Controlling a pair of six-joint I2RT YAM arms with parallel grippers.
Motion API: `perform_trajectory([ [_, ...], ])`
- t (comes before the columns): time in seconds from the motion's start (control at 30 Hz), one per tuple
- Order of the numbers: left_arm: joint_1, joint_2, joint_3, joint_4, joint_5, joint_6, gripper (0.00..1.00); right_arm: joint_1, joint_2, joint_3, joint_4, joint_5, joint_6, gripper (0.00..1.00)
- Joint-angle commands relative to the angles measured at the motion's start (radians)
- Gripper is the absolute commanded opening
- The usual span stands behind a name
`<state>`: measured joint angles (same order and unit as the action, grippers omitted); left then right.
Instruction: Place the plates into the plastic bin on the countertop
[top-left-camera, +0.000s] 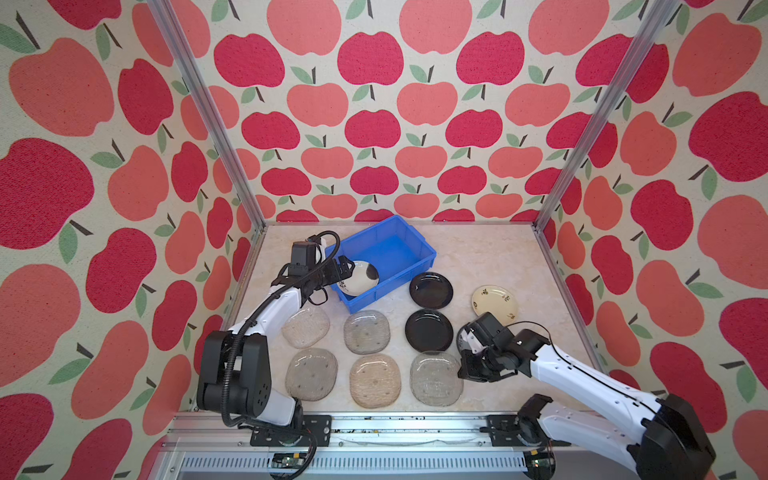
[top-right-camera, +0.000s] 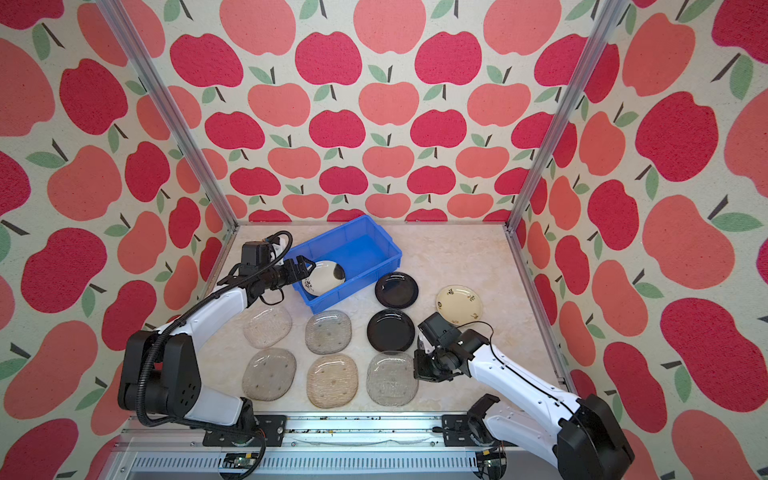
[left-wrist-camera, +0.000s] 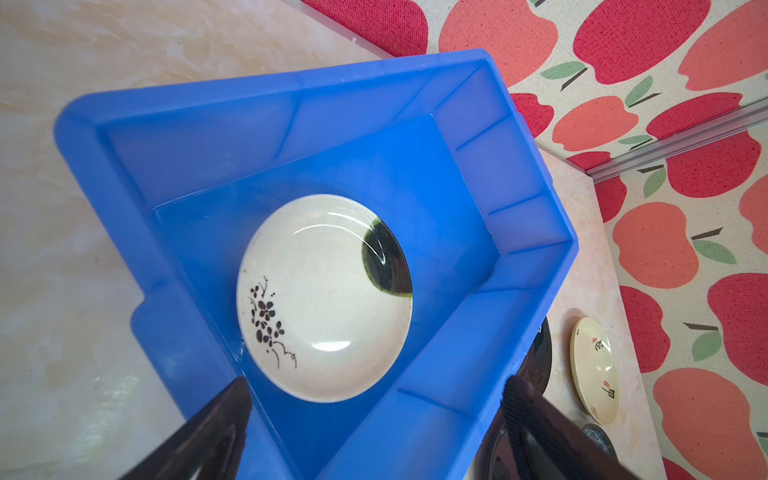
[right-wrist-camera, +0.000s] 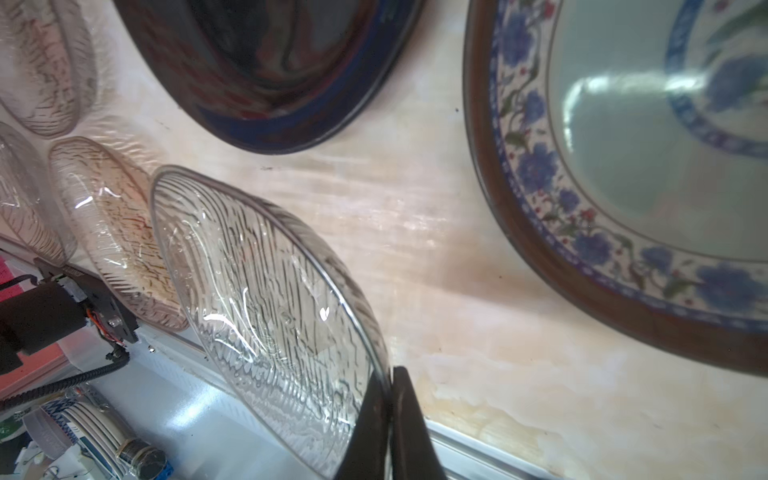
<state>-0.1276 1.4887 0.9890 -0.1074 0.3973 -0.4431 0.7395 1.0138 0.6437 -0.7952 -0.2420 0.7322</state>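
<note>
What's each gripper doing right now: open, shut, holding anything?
Left gripper: open, empty, at the blue bin where the white plate lies.
Right gripper: closed on the rim of a clear glass plate.

A lab test booth staged as a kitchen: apple-print fabric walls (top-left-camera: 374, 124) on aluminium framing (top-left-camera: 212, 124), marble-look countertop (top-left-camera: 478, 257), robot arms (top-left-camera: 582, 374) bolted to a rail (top-left-camera: 415, 428).

- In the blue plastic bin (top-left-camera: 388, 248), floor bare at 1 o'clock of the white blotched plate (top-left-camera: 360, 279).
- The countertop (top-left-camera: 490, 257) lies open at 3 o'clock of the bin.
- Five glass plates (top-left-camera: 366, 331) and two black plates (top-left-camera: 431, 290) crowd its 4 to 7 o'clock.
</note>
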Motion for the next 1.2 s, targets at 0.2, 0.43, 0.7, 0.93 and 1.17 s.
perform_trajectory([
  [0.2,-0.011,-0.069,0.058,-0.024,0.122,0.011,0.89,-0.104,0.251,0.438,-0.047,0.053,-0.216,0.00],
  [0.43,-0.024,-0.080,0.027,0.101,0.206,-0.064,0.66,-0.185,0.569,0.726,0.122,0.036,-0.294,0.00],
  [0.7,-0.077,-0.027,0.027,0.117,0.226,-0.066,0.53,-0.221,0.721,0.797,0.264,-0.024,-0.284,0.00],
  [0.93,-0.133,0.009,0.034,0.091,0.217,-0.026,0.51,-0.220,0.782,0.873,0.271,-0.062,-0.287,0.00],
  [1.17,-0.154,0.065,0.041,0.110,0.200,-0.017,0.47,-0.211,0.836,0.956,0.222,-0.112,-0.304,0.00],
])
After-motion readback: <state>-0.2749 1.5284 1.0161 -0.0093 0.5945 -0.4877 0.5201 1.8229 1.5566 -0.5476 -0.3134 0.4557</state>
